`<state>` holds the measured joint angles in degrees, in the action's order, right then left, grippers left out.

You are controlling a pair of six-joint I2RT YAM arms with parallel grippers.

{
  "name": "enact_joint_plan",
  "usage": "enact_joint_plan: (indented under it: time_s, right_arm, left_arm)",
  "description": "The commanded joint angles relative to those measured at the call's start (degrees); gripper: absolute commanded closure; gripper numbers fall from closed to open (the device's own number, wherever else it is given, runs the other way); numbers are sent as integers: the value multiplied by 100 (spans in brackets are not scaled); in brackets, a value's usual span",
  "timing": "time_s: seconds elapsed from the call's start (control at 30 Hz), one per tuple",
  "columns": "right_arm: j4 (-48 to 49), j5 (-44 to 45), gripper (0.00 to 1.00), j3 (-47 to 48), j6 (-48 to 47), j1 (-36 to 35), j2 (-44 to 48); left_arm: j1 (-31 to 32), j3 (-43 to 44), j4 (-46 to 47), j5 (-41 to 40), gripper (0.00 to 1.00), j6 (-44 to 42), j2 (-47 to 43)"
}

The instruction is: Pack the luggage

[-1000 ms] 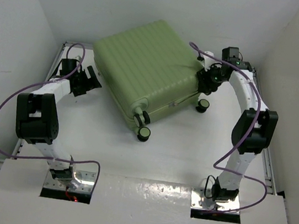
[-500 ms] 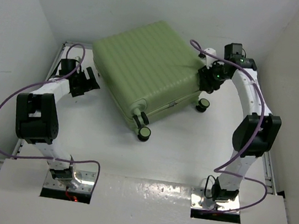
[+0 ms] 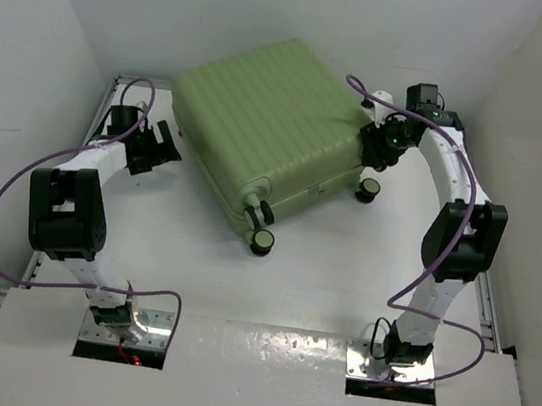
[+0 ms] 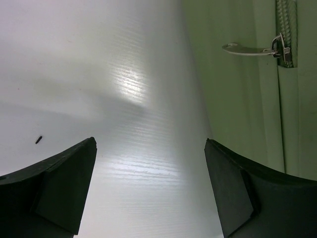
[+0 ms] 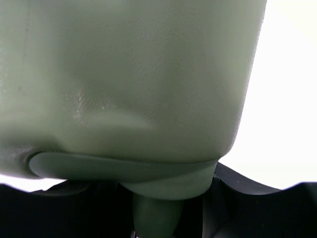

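Note:
The luggage [image 3: 267,127], a large light-green ribbed hard-shell suitcase, lies shut and flat on the white table [image 3: 322,271] at the back. Three small black wheels [image 3: 262,241] stick out of its near side. My left gripper [image 3: 163,142] hovers open just left of the case, touching nothing. In the left wrist view my left gripper [image 4: 151,168] has bare table between its fingers, with the luggage's side [image 4: 237,99] and a metal zipper pull [image 4: 250,48] to the right. My right gripper [image 3: 377,149] is at the case's right corner. There the luggage's rounded corner [image 5: 133,84] fills the view, a green part of it caught between the jaws of my right gripper [image 5: 153,201].
White walls stand close on the left, back and right. Metal rails [image 3: 487,304] run along the table's side edges. Purple cables [image 3: 9,197] loop off both arms. One wheel [image 3: 367,187] sits just below my right gripper. A small dark speck [image 4: 38,140] lies on the table.
My right gripper has shifted slightly up and right at the case's corner, and the luggage has nudged a little to the right with it. The left arm has stayed put.

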<state>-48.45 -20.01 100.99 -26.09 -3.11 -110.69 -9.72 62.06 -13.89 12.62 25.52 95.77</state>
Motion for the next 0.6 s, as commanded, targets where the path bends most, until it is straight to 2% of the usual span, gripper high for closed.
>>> enact_joint_plan:
  time_s: [0.0,0.1,0.17,0.27,0.3,0.4,0.47,0.57]
  right_arm:
    - [854,-91,100,632,16,100,21]
    - [863,-82,100,598,-72,83,65]
    - [793,-82,93,449,-124,83,31]
    - [854,-82,70,133,-142,100,126]
    - [924,-108,52,10,-134,92,179]
    - [820,-240,29,69,-29,100,233]
    - [714,-502,18,315,85,136,224]
    - [372,-784,11,562,217,232,171]
  left_arm:
    - [22,-36,44,-23,8,-178,-321]
    - [22,-98,44,-23,8,-179,-322]
    - [22,-98,44,-23,8,-179,-322]
    - [22,-28,44,30,7,-126,-322]
    - [22,-28,105,108,6,-126,-435]
    - [-109,-194,552,302,3,92,-699]
    - [-188,-449,816,486,0,216,-1015]
    - [-241,-590,1063,592,0,287,-1209]
